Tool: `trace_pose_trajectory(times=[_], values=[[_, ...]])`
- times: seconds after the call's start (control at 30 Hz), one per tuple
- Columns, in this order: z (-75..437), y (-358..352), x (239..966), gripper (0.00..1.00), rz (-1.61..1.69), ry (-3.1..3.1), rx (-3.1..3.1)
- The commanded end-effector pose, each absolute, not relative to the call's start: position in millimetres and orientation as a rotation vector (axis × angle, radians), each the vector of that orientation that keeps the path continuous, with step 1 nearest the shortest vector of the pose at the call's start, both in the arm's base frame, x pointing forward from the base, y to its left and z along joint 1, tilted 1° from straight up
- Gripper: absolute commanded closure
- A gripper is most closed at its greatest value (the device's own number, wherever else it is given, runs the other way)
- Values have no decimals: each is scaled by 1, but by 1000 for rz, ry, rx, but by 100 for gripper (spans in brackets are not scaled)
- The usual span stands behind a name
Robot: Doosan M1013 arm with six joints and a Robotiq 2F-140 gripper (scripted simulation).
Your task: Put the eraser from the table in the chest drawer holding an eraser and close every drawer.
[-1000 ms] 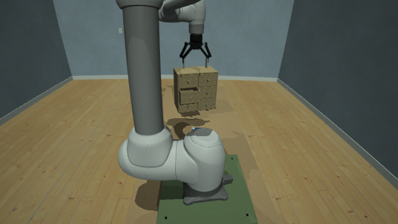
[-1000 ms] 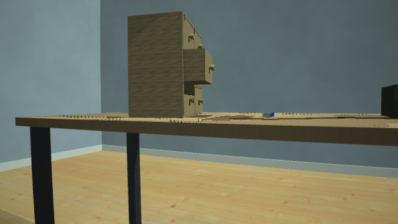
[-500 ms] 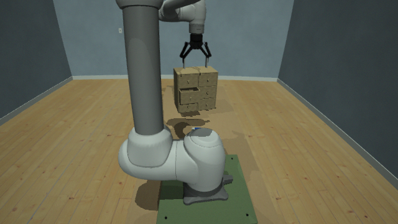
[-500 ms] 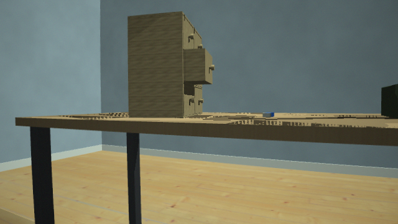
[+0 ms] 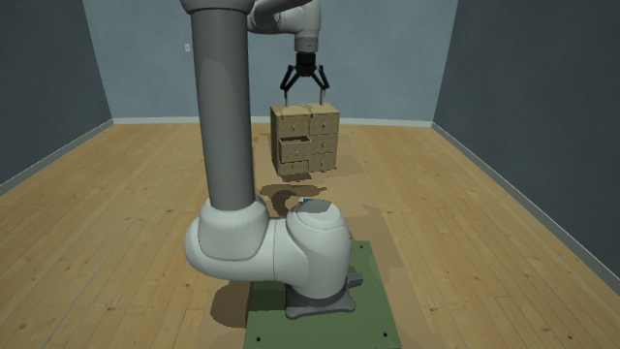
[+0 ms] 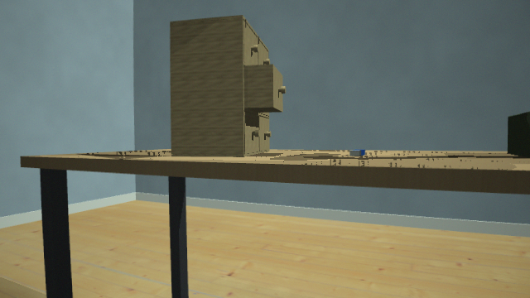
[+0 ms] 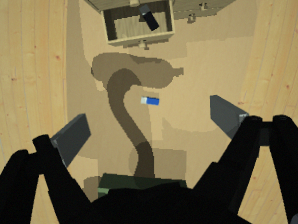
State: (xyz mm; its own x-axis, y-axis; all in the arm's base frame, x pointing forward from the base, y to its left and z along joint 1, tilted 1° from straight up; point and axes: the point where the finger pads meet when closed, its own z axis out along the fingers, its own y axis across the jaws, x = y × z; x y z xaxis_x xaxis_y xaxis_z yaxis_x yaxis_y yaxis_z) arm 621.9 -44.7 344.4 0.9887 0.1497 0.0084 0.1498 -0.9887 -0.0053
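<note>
1. The blue-and-white eraser (image 5: pixel 306 200) (image 6: pixel 357 152) (image 7: pixel 150 101) lies on the desk (image 5: pixel 370 194) (image 6: pixel 265 170) (image 7: pixel 215 70), not yet picked up.
2. One drawer (image 5: pixel 295 151) (image 6: pixel 258 88) (image 7: pixel 141 41) stands open, a dark block (image 7: pixel 150 19) inside, probably its like.
3. The jaws are wide, holding nothing.
4. Left: grasp, drop, push shut.

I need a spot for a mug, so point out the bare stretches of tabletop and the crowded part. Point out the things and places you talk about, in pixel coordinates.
Two patches look bare in the wrist view: right of the blue-and-white eraser (image 5: pixel 306 200) (image 6: pixel 357 152) (image 7: pixel 150 101), and between it and the open drawer (image 5: pixel 295 150) (image 6: pixel 263 88) (image 7: pixel 141 41), shadow only. Crowding is at the chest (image 5: pixel 274 141) (image 6: pixel 207 87) (image 7: pixel 192 10), where that drawer juts out.
</note>
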Motion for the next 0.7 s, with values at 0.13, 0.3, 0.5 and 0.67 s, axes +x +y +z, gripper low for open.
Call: trace_pose_trajectory(times=[0.13,0.3,0.5,0.67], values=[[343,-45,622,0,-13,-246,-3126],[289,-47,622,0,-14,-539,-3089],[219,-49,616,0,-15,-918,-3000],[193,-50,611,0,-15,-1062,-2952]])
